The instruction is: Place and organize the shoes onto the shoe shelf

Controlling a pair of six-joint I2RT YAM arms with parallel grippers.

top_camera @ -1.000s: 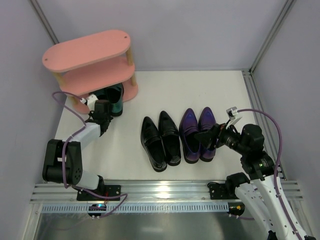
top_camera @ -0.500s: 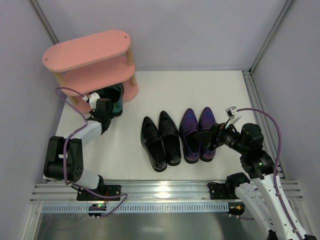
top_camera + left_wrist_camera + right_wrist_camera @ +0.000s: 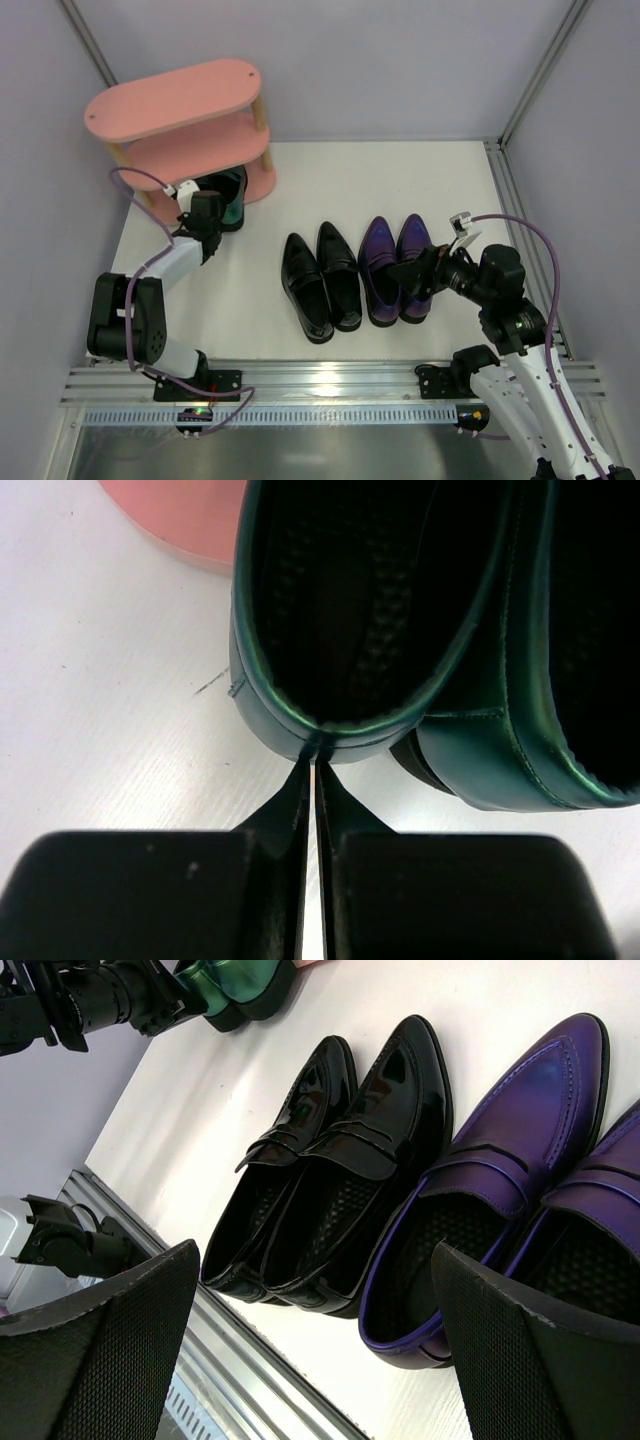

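Note:
The pink three-tier shoe shelf (image 3: 180, 100) stands at the far left. The teal-green pair (image 3: 230, 197) sits heel-out at its bottom board. My left gripper (image 3: 207, 216) is shut, and its tips touch the heel of one teal shoe (image 3: 270, 695) in the left wrist view. The second teal shoe (image 3: 520, 740) lies beside it. The black pair (image 3: 320, 280) and the purple pair (image 3: 395, 265) lie side by side mid-table. My right gripper (image 3: 415, 275) is open and empty, hovering over the heels of the purple pair (image 3: 510, 1130), with the black pair (image 3: 340, 1150) to its left.
The shelf's bottom pink board (image 3: 190, 515) shows just beyond the teal heel. Grey walls close the back and sides. A metal rail (image 3: 320, 385) runs along the near table edge. White table shows between the shelf and the black shoes.
My left gripper has moved a little forward toward the shelf, staying against the teal shoe's heel. The right arm has hardly moved.

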